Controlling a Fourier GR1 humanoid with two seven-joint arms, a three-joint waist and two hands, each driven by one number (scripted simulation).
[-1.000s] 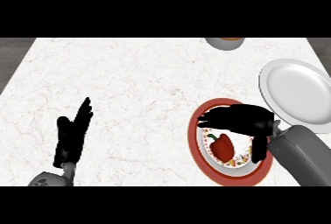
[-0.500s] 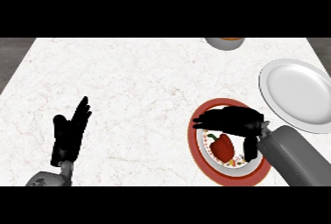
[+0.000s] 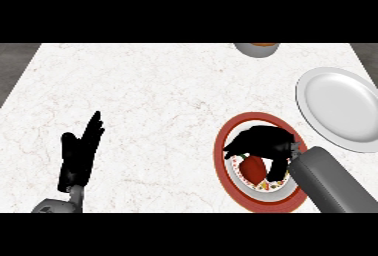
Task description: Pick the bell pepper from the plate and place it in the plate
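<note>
- Right hand (image 3: pixel 260 141): fingers starting to curl over the red bell pepper (image 3: pixel 254 168), not yet grasping it.
- Bell pepper: beneath the right hand, on the red-rimmed plate (image 3: pixel 223 150).
- White plate (image 3: pixel 336 107): beyond that hand, apart.
- Left hand (image 3: pixel 80 155): released, fingers straight.

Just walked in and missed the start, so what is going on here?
The robot's right hand is over the red-rimmed plate, its fingers starting to curl over the red bell pepper, which lies on that plate. The white plate to the right holds nothing yet. The left hand rests open at the lower left of the counter. A bowl sits at the far edge.
</note>
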